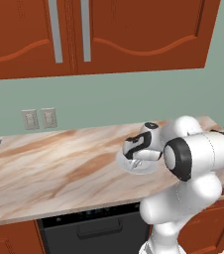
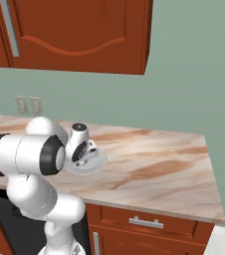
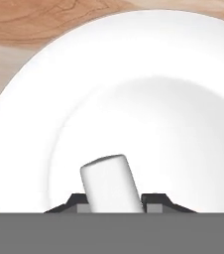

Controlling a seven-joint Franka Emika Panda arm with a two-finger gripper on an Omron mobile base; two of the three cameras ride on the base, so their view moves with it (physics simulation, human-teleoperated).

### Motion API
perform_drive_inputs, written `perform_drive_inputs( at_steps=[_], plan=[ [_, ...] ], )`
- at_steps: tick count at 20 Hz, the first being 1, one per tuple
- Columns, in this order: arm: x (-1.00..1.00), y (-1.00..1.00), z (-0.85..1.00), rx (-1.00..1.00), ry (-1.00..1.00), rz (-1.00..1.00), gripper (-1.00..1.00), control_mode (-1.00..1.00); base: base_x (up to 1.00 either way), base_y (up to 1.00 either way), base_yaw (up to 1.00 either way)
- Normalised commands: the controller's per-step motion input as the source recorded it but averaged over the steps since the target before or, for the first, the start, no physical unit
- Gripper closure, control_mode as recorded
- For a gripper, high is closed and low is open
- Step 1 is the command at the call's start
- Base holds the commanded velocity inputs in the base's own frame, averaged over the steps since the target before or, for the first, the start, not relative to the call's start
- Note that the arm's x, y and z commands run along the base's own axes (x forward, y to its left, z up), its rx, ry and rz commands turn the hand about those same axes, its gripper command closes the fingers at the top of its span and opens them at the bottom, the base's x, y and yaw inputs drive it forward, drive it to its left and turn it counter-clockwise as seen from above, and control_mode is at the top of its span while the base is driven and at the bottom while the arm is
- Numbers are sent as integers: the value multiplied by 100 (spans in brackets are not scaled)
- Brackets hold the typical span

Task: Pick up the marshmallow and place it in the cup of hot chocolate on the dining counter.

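On the marble counter (image 1: pixel 44 168) we see the arm low over the plate (image 3: pixel 134 64), gripper (image 3: pixel 112 201) narrowed w/ both tips touching the marshmallow (image 3: pixel 111 182), which sits btwn them in the plate's well, long axis leaning slightly left, so next move is prob. straight up.

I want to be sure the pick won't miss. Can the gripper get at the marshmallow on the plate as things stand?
Probably yes. In the hand view the marshmallow lies on the plate right between the two fingertips of the gripper, with nothing else around it. The fingers look closed against its sides.
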Motion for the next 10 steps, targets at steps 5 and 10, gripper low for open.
perform_drive_inputs(
  at_steps=[5,10],
  plan=[
    [-80,1,48,0,0,0,100,-100,0,0,0],
    [-69,0,100,0,0,0,100,-100,0,0,0]
  ],
)
